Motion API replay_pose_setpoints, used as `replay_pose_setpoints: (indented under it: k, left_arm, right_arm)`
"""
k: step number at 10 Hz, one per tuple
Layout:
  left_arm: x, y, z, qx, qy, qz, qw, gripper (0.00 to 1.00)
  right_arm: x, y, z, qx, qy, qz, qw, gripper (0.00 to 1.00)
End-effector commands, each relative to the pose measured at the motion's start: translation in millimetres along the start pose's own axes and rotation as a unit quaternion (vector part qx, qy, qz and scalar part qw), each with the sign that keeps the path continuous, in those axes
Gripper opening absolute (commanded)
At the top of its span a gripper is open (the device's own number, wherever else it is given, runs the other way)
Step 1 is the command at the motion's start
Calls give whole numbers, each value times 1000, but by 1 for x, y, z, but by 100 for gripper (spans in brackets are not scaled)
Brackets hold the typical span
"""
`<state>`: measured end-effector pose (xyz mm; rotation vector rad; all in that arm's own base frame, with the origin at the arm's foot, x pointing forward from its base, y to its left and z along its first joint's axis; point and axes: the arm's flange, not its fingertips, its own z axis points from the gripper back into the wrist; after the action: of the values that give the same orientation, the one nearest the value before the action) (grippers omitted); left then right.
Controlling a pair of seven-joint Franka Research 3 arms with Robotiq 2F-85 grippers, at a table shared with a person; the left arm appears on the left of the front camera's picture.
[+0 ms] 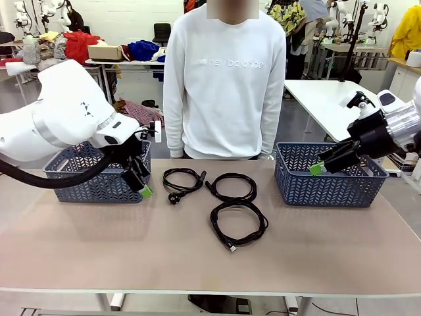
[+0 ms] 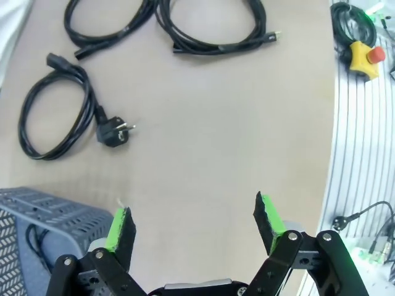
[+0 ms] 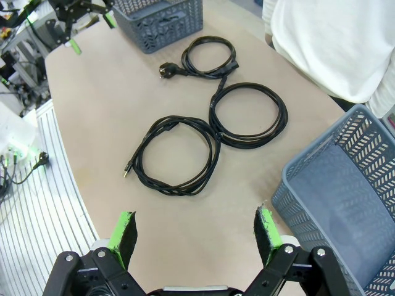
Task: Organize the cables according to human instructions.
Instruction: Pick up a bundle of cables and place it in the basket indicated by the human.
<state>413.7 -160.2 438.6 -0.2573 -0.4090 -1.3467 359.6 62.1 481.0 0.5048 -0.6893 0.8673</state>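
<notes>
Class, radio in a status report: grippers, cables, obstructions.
Left gripper open, beside left basket. Right gripper open, beside right basket. Three cables coiled mid-table, untouched. Person stands behind them.

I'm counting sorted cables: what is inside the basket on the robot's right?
The right wrist view shows the right basket with a bare blue-grey floor, no cable on it. Its lower corner runs off the picture beside the right gripper, so that part cannot be checked.
</notes>
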Motion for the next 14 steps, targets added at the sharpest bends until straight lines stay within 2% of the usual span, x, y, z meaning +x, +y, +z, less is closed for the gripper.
replay_pose_setpoints:
  k: [1, 2, 3, 14]
  left_arm:
    - [-9, 1, -3, -10, -9, -13, 1000, 100]
    - [-7, 8, -5, -28, 20, -28, 999, 100]
    - [0, -1, -2, -3, 0, -2, 1000, 100]
    - [0, -1, -2, -3, 0, -2, 1000, 100]
  right_arm:
    - [0, -4, -2, 5, -13, 9, 1000, 100]
    - [0, -4, -2, 5, -13, 9, 1000, 100]
    - [0, -4, -2, 5, -13, 9, 1000, 100]
    - [0, -4, -2, 5, -13, 9, 1000, 100]
